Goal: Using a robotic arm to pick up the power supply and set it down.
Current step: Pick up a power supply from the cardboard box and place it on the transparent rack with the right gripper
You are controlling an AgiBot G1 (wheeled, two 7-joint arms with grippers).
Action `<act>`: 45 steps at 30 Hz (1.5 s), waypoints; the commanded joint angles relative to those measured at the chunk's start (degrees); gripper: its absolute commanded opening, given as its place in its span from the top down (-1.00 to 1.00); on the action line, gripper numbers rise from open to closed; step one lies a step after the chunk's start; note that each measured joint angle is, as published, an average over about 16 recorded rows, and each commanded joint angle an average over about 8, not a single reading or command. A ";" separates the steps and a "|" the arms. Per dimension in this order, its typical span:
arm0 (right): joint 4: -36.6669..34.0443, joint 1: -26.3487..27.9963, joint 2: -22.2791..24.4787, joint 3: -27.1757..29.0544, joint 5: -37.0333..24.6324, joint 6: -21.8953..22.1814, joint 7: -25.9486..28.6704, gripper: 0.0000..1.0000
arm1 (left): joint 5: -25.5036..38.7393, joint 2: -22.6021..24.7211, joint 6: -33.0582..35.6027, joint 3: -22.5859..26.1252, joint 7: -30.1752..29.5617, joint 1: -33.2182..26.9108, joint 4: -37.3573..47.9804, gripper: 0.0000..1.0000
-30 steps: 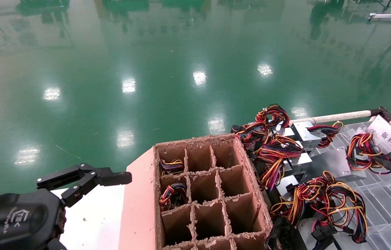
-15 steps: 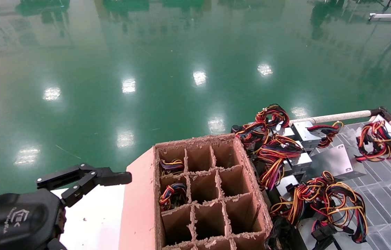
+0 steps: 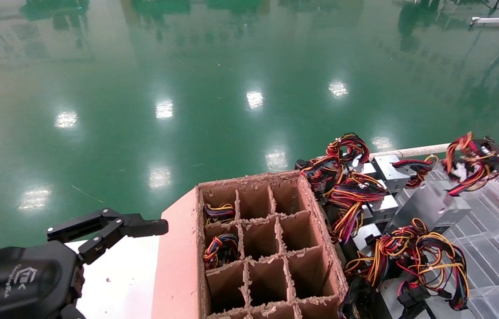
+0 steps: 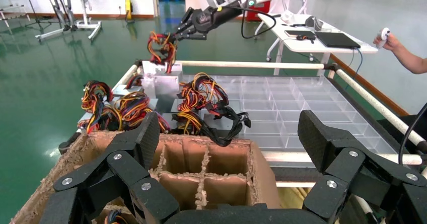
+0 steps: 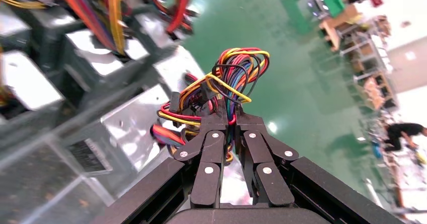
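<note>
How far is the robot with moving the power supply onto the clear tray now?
Done: other power supplies are already on the tray. In hand: the right pincer is shut on the cable bundle of a power supply, which hangs tilted below it. Left: set it down on the clear tray beside the other power supplies. The left pincer waits open beside the box.

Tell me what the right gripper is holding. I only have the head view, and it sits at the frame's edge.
Observer: In the right wrist view, the right gripper has its fingers shut on a coloured cable bundle, not on a metal case.
Operator: Check whether a power supply hangs from it.
Observer: The left wrist view shows a silver power supply right under the bundle. I cannot tell whether it is clear of the pile.
Operator: Report the left gripper.
Observer: The left gripper is open, fingers wide apart, facing the divided cardboard box.
</note>
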 commanded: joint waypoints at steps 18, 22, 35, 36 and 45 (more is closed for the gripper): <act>-1.59 2.61 -3.69 -0.07 0.04 -2.59 0.20 1.00 | -0.01 0.00 0.00 0.01 0.00 0.00 0.00 -1.00; -1.88 3.01 -3.94 0.16 0.39 -3.11 0.04 1.00 | -0.01 0.00 0.00 0.01 0.01 0.00 0.00 -1.00; -3.95 2.24 -4.01 0.90 1.45 -3.16 -0.92 1.00 | -0.01 -0.01 -0.01 0.02 0.01 0.00 0.00 -1.00; -4.28 1.89 -3.93 1.01 1.61 -3.06 -0.99 1.00 | -0.01 -0.01 -0.01 0.02 0.01 0.00 0.00 -1.00; -6.28 -1.05 -1.85 2.43 3.64 -3.95 -1.83 1.00 | -0.02 -0.01 -0.01 0.02 0.01 -0.01 0.00 -1.00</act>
